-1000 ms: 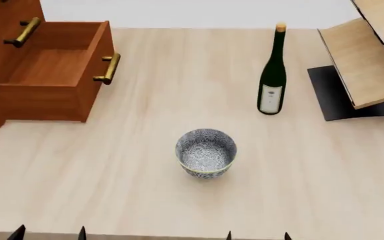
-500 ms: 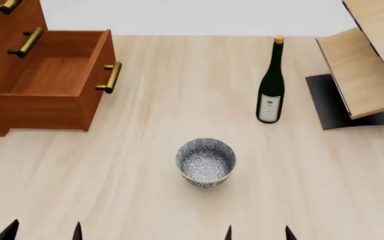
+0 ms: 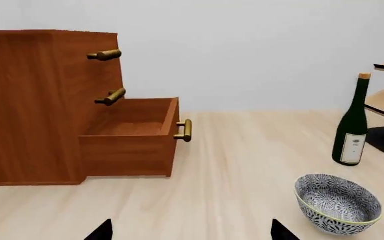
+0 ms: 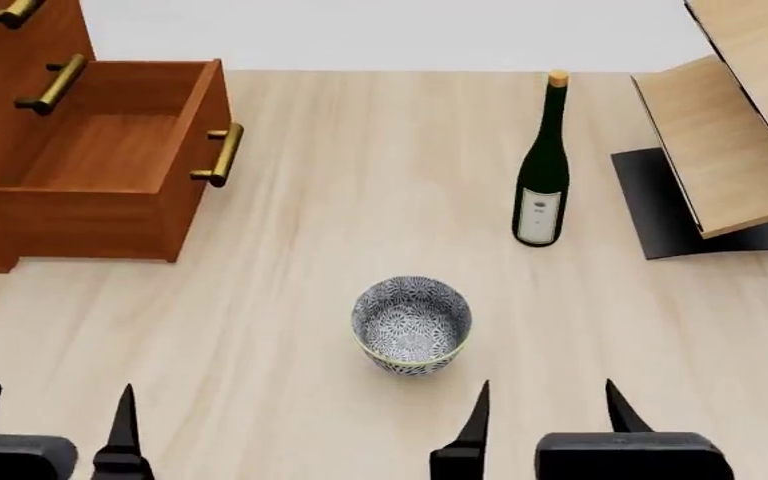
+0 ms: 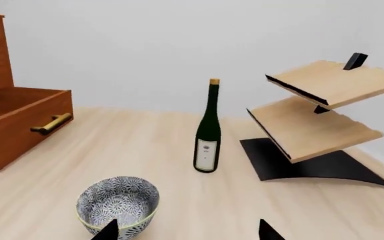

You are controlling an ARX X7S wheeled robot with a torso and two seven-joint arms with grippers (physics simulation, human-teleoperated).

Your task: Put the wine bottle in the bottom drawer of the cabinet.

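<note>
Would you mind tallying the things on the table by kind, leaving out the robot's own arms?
Wine bottle: 1
Patterned bowl: 1
Cabinet with three drawers, bottom drawer pulled open: 1
Pale wooden rack on a black base: 1
Total: 4

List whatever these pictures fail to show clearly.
- Wine bottle label text: too small to read in every view.
- Cabinet: its upper part is cut off by the head view's edge; its far side faces away in the left wrist view.
- Bottom drawer floor: partly hidden behind its own front wall in the right wrist view.
- Rack: cut off at the head view's right edge.
- Left gripper and right gripper: only fingertips show in the wrist views.
</note>
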